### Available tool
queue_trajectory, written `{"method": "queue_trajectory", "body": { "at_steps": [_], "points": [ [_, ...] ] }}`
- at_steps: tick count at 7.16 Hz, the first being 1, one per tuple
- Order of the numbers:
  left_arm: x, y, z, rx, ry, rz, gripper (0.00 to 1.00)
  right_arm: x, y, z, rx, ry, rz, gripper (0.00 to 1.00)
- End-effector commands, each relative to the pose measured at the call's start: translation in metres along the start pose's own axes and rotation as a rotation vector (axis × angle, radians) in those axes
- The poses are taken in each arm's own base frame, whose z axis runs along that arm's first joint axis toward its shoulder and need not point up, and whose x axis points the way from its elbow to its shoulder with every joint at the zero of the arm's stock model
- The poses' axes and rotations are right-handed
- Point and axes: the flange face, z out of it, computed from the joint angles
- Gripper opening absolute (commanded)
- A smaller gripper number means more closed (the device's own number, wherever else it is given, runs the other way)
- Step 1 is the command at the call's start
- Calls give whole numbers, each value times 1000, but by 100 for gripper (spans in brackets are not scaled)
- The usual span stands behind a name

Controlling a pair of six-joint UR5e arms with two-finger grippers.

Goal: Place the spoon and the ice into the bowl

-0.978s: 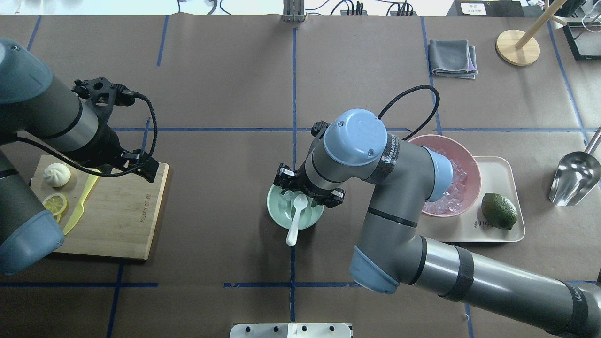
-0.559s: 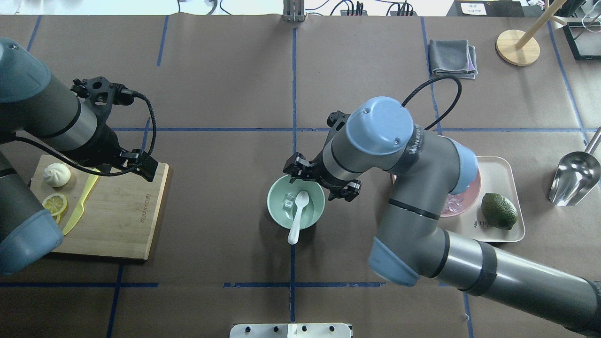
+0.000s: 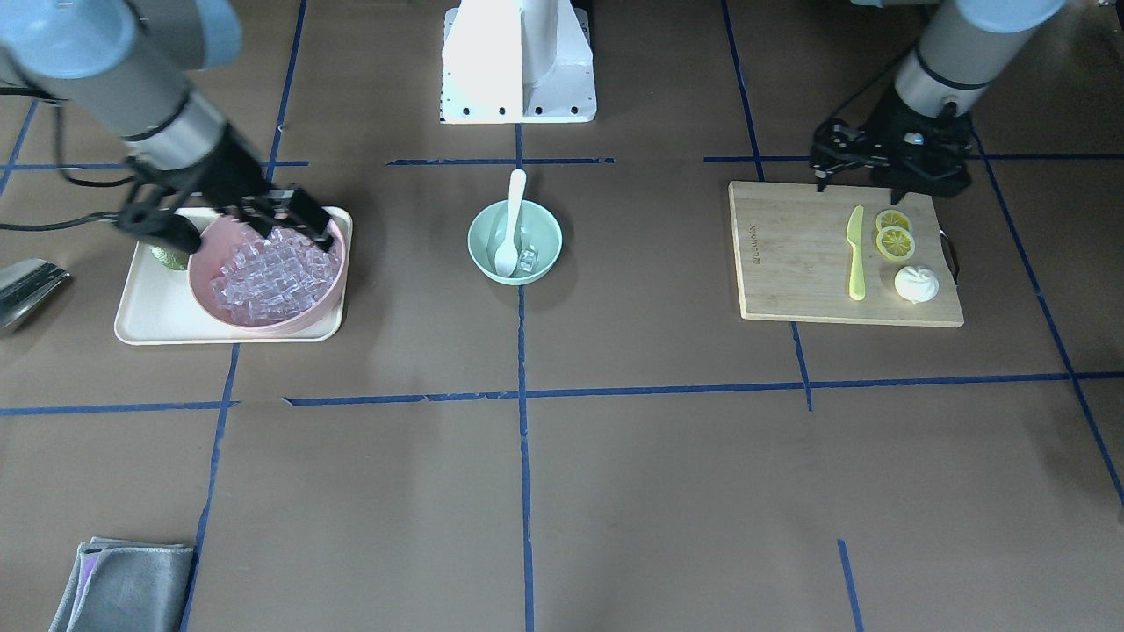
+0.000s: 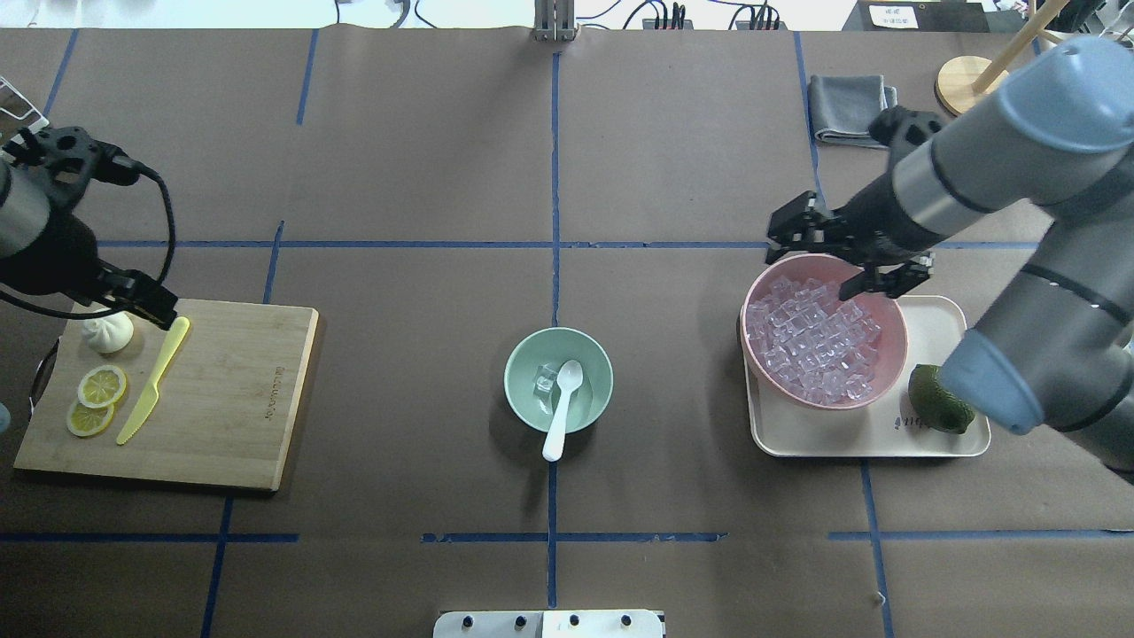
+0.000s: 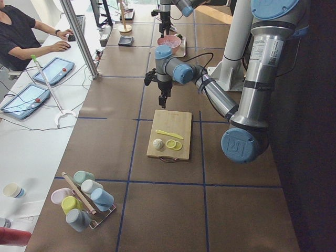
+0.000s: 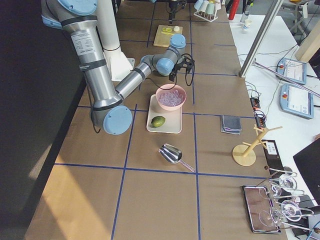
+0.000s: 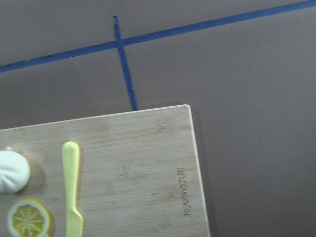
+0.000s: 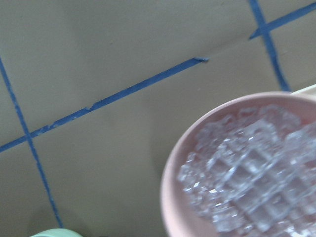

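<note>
Well, my right jaws hang spread over the far rim of the pink bowl (image 4: 749, 346) — I should keep moving back, away from the table, with the jaws empty.

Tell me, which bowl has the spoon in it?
The small mint-green bowl mid-table: the white spoon leans in it. The bigger pink bowl holds only ice cubes.

Brown table (image 4: 399, 133), blue tape grid (image 4: 555, 177), white side desk (image 5: 31, 142), tablets (image 5: 52, 71)
</note>
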Motion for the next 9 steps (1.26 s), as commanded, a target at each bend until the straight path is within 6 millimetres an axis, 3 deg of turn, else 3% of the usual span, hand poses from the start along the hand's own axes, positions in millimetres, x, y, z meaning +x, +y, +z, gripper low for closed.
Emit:
{"method": "queue_trajectory", "body": {
  "at_steps": [1, 2, 3, 4, 5, 6, 8, 9],
  "points": [
    [-118, 8, -13, -13, 2, 88, 96, 142, -50, -53, 20, 45, -165, 99],
    [-185, 14, -19, -10, 40, 109, 96, 196, -59, -68, 33, 72, -226, 99],
    [-267, 19, -8, -20, 78, 112, 100, 250, -72, -79, 47, 106, -298, 99],
    [-316, 23, 5, -39, 81, 123, 100, 290, -83, -82, 43, 132, -356, 99],
    [-353, 36, -10, -11, 69, 51, 100, 314, -84, -90, 36, 152, -387, 99],
    [-385, 51, -20, 4, 63, -23, 100, 335, -88, -104, 29, 179, -448, 99],
    [-392, 79, -3, -21, 96, -81, 100, 372, -91, -117, -25, 261, -562, 99],
    [-394, 75, -1, -20, 98, -159, 100, 387, -91, -120, -38, 269, -572, 99]
  ]
}}
